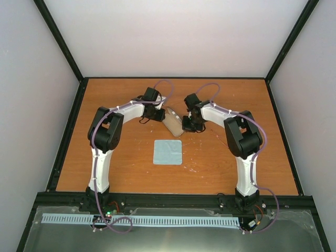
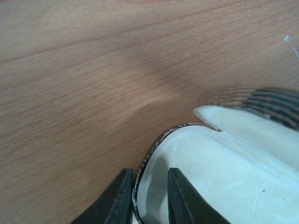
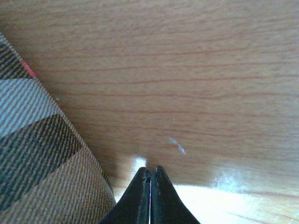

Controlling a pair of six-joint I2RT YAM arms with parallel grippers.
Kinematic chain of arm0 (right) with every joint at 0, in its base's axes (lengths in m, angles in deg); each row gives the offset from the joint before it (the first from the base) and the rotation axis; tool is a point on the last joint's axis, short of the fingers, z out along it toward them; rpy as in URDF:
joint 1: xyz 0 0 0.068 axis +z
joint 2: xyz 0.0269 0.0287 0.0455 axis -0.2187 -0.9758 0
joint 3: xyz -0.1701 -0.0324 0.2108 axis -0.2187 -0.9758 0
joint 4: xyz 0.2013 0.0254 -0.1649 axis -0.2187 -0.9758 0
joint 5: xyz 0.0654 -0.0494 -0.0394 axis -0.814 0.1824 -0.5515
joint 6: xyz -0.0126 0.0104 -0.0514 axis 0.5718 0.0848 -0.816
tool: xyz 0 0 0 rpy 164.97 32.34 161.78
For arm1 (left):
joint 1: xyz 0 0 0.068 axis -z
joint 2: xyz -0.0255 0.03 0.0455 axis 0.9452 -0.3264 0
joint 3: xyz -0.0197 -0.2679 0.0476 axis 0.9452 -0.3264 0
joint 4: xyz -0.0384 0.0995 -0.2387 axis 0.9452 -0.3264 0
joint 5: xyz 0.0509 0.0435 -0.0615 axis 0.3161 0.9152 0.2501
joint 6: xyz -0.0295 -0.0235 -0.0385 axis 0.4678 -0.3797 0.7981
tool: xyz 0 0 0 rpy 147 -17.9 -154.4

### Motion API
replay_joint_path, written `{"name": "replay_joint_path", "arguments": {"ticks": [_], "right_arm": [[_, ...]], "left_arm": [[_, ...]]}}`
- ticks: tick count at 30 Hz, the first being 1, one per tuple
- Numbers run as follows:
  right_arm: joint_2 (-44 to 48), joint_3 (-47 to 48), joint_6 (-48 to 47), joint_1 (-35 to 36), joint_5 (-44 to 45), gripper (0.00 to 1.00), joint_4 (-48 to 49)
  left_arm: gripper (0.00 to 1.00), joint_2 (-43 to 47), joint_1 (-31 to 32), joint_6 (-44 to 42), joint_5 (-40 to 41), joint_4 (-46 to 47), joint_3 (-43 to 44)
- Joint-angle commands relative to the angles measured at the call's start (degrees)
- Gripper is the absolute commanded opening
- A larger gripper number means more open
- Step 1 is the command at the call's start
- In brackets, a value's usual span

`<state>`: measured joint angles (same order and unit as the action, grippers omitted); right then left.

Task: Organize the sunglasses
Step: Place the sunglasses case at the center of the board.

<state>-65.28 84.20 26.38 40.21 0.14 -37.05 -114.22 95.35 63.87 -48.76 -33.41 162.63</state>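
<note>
Brown striped oblong case (image 1: 172, 122), toward the desk's (image 1: 220, 157) far edge — lid step
Left claw (image 2: 149, 169) slightly parted astride its rim; right claw (image 3: 150, 169) closed, empty — next needs a firm pinch

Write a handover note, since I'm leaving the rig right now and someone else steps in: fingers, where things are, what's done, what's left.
Left gripper: fingers slightly open, straddling the rim of the opened brown case, cream lining showing.
Right gripper: fingers shut, empty, low over the table beside the case.
Sunglasses: not clearly visible in any view.
Blue cloth: flat, nearer the arm bases, apart from the case.
Done: case opened.
Left: probably locate the sunglasses, put them in, close the case.
</note>
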Motion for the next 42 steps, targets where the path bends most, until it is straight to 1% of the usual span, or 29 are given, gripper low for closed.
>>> {"name": "replay_joint_path", "arguments": {"ticks": [1,6,8,9,11,13,15,17,20,21,22,24,27,28,30,31,32,34,35,36,38,42], "right_arm": [[-2.2,3.34,1.4,0.44,2.85,0.03,0.51],[-4.21,6.87,1.28,0.36,3.99,0.03,-0.65],[-4.56,7.68,1.24,0.37,4.46,0.03,-1.53],[-4.47,7.62,1.17,0.38,4.93,0.03,-1.89],[-3.46,6.36,1.16,0.37,6.01,0.03,-2.19],[-1.73,4.19,1.31,0.31,6.81,0.03,-1.56],[0.18,1.92,1.89,0.21,7.09,0.04,-0.07],[0.75,1.21,2.35,0.11,6.92,0.04,0.37],[0.96,1.13,3.1,0.16,6.11,0.04,0.81],[1.21,1.15,3.39,0.2,6.25,0.04,0.68],[1.57,1.09,3.57,0.17,6.64,0.05,0.35],[3.0,0.0,3.95,0.2,7.87,0.08,-0.28],[6.87,-3.55,4.64,0.16,9.77,0.22,-1.24],[9.16,-5.05,4.98,0.2,10.5,0.25,-1.68],[12.83,-7.63,5.55,0.15,11.97,0.29,-2.38],[14.55,-8.75,5.57,0.19,12.38,0.3,-2.61],[16.41,-9.69,5.31,0.2,12.07,0.29,-2.66],[19.4,-11.26,3.95,0.41,8.93,0.19,-2.12],[20.19,-11.64,3.01,0.51,6.38,0.13,-2.39],[20.57,-11.62,2.28,0.7,2.91,0.09,-3.24],[20.4,-11.65,0.11,1.36,-2.59,0.07,-4.69],[19.19,-11.87,-2.36,3.75,-10.15,0.05,-6.19]], "left_arm": [[0.26,2.65,2.39,-1.84,0.24,0.14,-1.1],[0.39,4.81,2.58,-3.21,1.58,-0.25,-2.84],[0.49,6.03,2.58,-3.66,2.58,-0.26,-3.99],[0.52,6.84,2.57,-3.92,3.05,-0.17,-4.37],[0.53,7.8,2.58,-4.32,3.85,-0.1,-4.84],[0.5,8.4,2.58,-4.77,4.2,-0.22,-4.95],[0.43,8.81,2.58,-4.86,3.75,-0.45,-5.11],[0.31,8.93,2.58,-4.95,3.16,-0.41,-5.45],[0.1,8.81,2.58,-5.29,2.46,-0.11,-5.92],[0.05,8.64,2.58,-5.44,2.36,-0.03,-6.2],[0.02,8.41,2.55,-5.49,2.49,0.09,-6.48],[0.01,7.88,2.57,-5.67,2.76,0.3,-7.03],[0.01,6.6,2.58,-5.99,2.72,0.33,-6.82],[0.0,6.27,2.56,-6.07,3.2,0.3,-6.58],[0.01,5.95,2.51,-6.2,4.31,0.31,-6.02],[0.01,5.92,2.45,-6.2,4.57,0.29,-5.8],[0.01,5.86,2.34,-6.17,4.58,0.38,-5.58],[0.01,5.69,1.99,-6.07,4.18,0.39,-5.12],[0.01,5.49,1.9,-6.04,4.02,0.23,-4.72],[0.01,5.19,1.87,-5.99,3.9,0.02,-4.16],[0.01,4.65,1.81,-5.94,3.85,-0.16,-3.26],[0.01,3.43,1.79,-5.77,3.44,-0.8,-1.24]]}}
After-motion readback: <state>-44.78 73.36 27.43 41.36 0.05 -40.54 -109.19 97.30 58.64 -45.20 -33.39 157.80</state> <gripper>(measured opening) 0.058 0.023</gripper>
